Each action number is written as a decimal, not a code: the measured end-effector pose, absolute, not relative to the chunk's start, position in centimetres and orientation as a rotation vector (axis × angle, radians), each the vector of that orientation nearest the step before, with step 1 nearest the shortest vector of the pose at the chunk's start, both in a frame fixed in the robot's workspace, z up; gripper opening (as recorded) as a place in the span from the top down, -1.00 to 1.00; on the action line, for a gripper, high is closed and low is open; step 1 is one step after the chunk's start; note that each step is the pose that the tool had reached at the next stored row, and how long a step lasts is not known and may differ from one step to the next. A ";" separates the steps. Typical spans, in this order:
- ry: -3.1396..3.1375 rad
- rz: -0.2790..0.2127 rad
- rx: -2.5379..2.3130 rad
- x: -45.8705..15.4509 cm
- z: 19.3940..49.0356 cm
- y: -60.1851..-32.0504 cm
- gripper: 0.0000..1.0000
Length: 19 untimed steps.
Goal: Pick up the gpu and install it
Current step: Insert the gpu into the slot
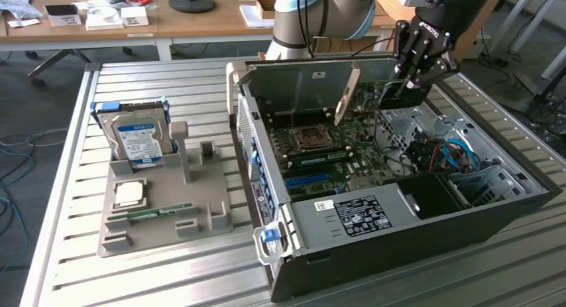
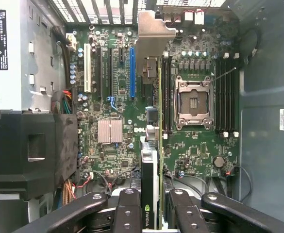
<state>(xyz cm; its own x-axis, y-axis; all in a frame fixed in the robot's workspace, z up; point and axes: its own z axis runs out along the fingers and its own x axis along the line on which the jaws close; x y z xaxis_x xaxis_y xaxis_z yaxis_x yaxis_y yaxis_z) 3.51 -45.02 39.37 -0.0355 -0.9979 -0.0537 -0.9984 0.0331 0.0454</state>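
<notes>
Gripper [image 1: 412, 88] clamped on the gpu [image 1: 376, 98], fingers [image 2: 127, 213] pressed against both faces of the card. It hangs over the open computer case [image 1: 425, 247], which lies on its side toward the edge of the worktop [image 1: 159, 81] on the exterior view's right.

Look at that card: thin, flat, a dark board held on edge, with a long silver bracket [image 1: 346, 98] at the end nearest the case's rear wall. From the wrist view it shows edge-on, a narrow green-black strip with an NVIDIA badge down by the fingers, bracket flaring out at the far end.

It's raised above the motherboard [image 1: 354, 144], lined up between the blue slot [image 2: 132, 73] and the RAM slots beside the bare CPU socket [image 2: 194, 102].

Over by the worktop's opposite edge, a grey holder [image 1: 159, 214] carries a hard drive [image 1: 137, 138] standing upright.
</notes>
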 end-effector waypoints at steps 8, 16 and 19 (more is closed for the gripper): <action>2.253 0.110 -2.177 3.5 39.0 -45.0 0.47; 2.253 0.110 -2.177 3.0 39.0 -45.0 0.47; 2.253 0.110 -2.177 2.9 39.0 -45.0 0.47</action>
<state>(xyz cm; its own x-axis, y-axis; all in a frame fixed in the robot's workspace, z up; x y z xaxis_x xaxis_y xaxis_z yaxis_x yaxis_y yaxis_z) 2.88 -45.03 38.98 -0.0355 -0.9979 -0.0537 -0.9984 0.0330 0.0453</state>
